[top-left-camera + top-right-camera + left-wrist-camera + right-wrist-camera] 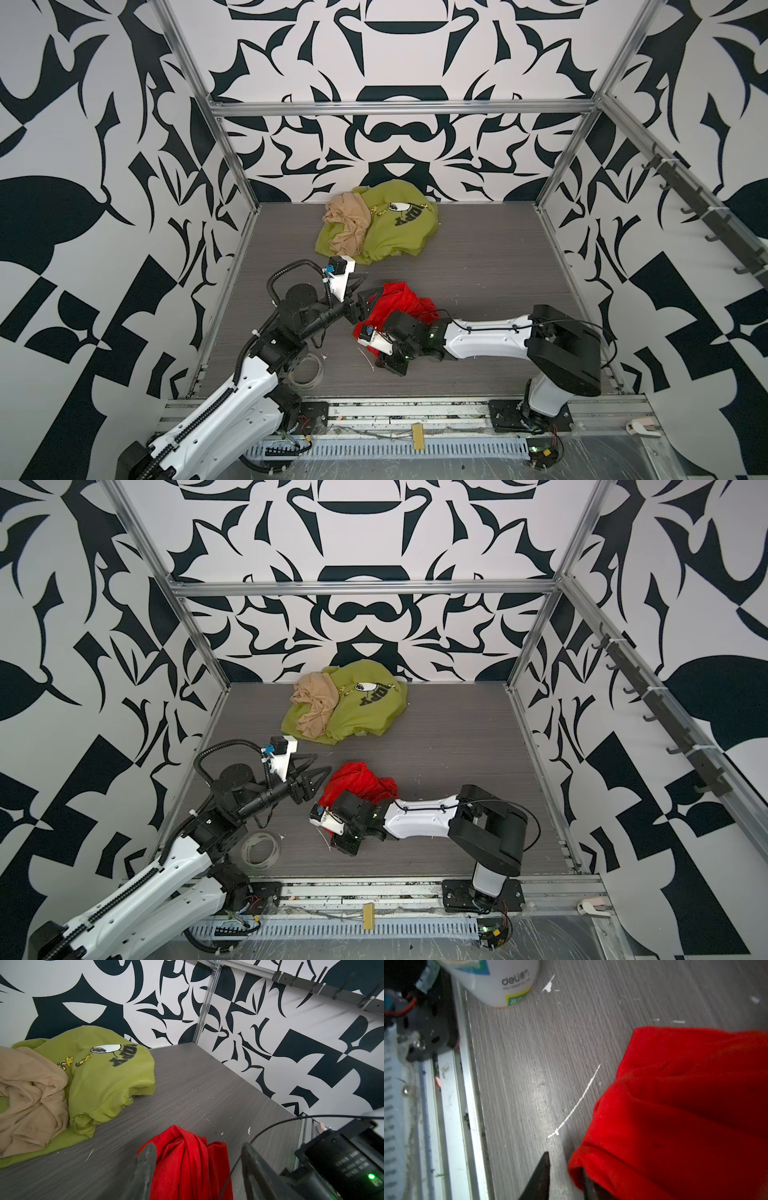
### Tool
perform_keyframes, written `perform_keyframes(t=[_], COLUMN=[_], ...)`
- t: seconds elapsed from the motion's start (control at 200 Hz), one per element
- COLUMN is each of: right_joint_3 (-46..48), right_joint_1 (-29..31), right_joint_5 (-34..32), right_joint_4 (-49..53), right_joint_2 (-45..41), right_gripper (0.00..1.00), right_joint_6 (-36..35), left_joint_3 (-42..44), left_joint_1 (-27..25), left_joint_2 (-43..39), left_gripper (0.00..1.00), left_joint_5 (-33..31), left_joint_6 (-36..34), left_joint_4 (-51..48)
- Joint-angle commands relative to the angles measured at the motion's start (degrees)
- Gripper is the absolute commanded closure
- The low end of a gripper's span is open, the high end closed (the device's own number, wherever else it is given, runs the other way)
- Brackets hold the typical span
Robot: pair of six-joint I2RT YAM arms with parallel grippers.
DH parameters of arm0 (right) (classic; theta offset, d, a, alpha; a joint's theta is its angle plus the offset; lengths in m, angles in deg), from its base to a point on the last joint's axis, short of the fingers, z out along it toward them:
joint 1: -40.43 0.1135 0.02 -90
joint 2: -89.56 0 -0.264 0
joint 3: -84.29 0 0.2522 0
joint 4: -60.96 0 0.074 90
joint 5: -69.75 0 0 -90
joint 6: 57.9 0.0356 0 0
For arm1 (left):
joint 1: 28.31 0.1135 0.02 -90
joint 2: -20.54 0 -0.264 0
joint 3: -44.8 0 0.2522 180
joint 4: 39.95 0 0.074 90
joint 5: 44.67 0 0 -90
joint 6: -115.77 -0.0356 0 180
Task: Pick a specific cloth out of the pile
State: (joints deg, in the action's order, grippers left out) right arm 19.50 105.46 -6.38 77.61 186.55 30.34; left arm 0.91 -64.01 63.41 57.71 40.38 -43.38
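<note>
The red cloth (399, 303) lies crumpled on the grey table (498, 257) near the middle, well apart from the pile (386, 232) at the back wall. The pile is an olive-green shirt (365, 712) with a beige cloth (313, 708) on it. My left gripper (197, 1147) is open, held well above the table and the red cloth. My right gripper (566, 1176) is low at the cloth's near edge. Its jaws stand apart with bare table between them, and red fabric (685, 1115) drapes over one finger.
A roll of clear tape (261, 850) lies near the front left, by the left arm's base. The metal front rail (454, 1105) runs close to the right gripper. White scraps (577, 1103) dot the table. A hook rail (698, 216) lines the right wall.
</note>
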Motion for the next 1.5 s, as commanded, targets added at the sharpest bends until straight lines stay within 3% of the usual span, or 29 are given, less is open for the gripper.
perform_keyframes(t=[0.0, 0.085, 0.165, 0.35, 0.495, 0.585, 0.655, 0.73, 0.775, 0.87, 0.985, 1.1, 1.19, 1.295, 1.405, 1.495], right_joint_3=[-1.47, -2.88, -3.80, -6.88, -7.01, -4.52, -0.48, 4.10, 7.08, 13.07, 15.41, 22.40, 25.76, 29.18, 28.95, 32.42], right_joint_1=[0.35, 0.31, 0.35, 0.33, 0.23, 0.26, 0.27, 0.11, -0.40, -4.79, -15.76, -30.47, -36.00, -40.40, -45.48, -51.34], right_joint_5=[0.59, 0.94, 0.94, -0.13, -3.23, -14.84, -29.51, -45.15, -49.84, -54.45, -55.54, -46.94, -47.82, -47.22, -43.74, -36.05], right_joint_4=[0.95, 4.55, 7.34, 13.59, 14.22, 12.94, 7.31, -1.80, -7.52, -16.23, -14.43, -26.77, -39.21, -55.39, -53.76, -57.18], right_joint_2=[-3.02, -5.24, -7.89, -14.08, -19.07, -22.66, -24.64, -25.74, -26.10, -25.65, -25.15, -22.02, -15.11, -9.18, -9.91, -11.50], right_gripper=[0.56, 0.41, 0.34, 0.32, 0.32, 0.28, 0.25, 0.11, 0.01, 0.01, 0.01, 0.01, 0.01, 0.01, 0.03, 0.09], right_joint_6=[-2.21, -2.44, -2.08, -0.96, -0.69, -1.58, -2.51, -5.53, -10.44, -17.41, -14.02, -12.40, -14.94, -15.92, -8.80, -3.96], left_joint_3=[-1.96, -2.11, -2.21, -2.89, -0.77, 1.22, 2.03, 1.83, 1.51, 0.56, 1.81, 3.93, 4.71, 5.83, 5.42, 4.34], left_joint_1=[-0.13, -0.09, -0.08, -0.08, -0.08, 0.01, 0.16, 0.94, 2.59, 10.10, 18.61, 22.74, 24.98, 28.69, 29.63, 29.77], left_joint_2=[0.45, 0.95, 1.23, 1.42, 1.05, 0.72, 1.43, 3.45, 5.03, 8.37, 13.64, 23.21, 30.66, 35.38, 36.97, 37.81], left_gripper=[0.33, 0.33, 0.33, 0.17, 0.16, 0.16, 0.17, 0.16, 0.12, 0.10, 0.10, 0.12, 0.11, 0.12, 0.12, 0.13], left_joint_5=[-0.68, -0.48, -0.68, -7.40, -11.04, -20.42, -28.50, -35.54, -38.53, -37.06, -34.92, -37.41, -33.65, -26.60, -21.88, -17.36], left_joint_6=[-0.81, -0.77, -0.83, 0.70, -1.20, -0.84, -3.08, -6.77, -8.34, -10.12, -13.07, -15.33, -20.05, -19.79, -20.34, -21.21], left_joint_4=[0.25, 0.46, 0.57, -1.80, -0.30, 1.05, 0.50, 0.53, 1.01, 1.15, 3.68, 10.23, 15.67, 21.67, 24.62, 23.44])
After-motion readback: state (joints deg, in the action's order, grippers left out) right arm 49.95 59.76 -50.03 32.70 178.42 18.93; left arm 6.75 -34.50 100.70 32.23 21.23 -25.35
